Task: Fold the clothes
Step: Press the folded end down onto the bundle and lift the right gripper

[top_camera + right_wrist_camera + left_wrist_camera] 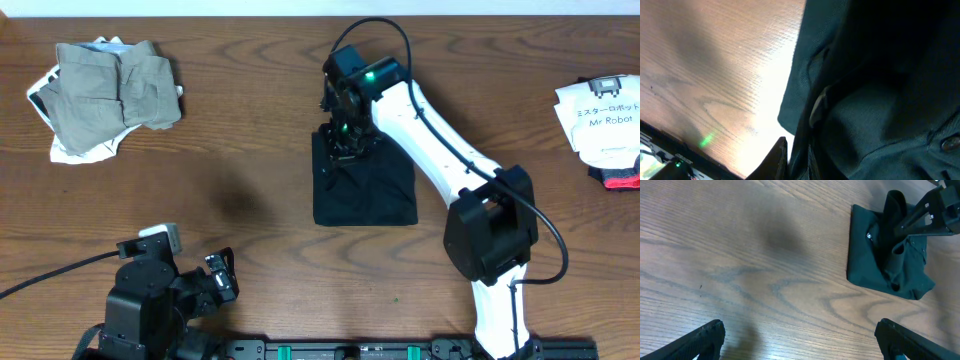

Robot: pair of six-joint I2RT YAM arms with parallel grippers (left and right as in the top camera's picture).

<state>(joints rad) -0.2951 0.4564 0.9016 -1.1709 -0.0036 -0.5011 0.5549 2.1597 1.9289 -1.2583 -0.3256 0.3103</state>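
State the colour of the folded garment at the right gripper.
The folded garment is plain dark green; the wrist views show it best.

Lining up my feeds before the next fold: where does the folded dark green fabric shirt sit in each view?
Overhead: the folded dark green fabric shirt lies at centre, slightly right.
Left wrist: upper right, with one fold raised.
Right wrist: close up, filling the right half.
Shared landmark: the right claw at the shirt's raised fold; in the right wrist view both fingers show, at the bottom edge.
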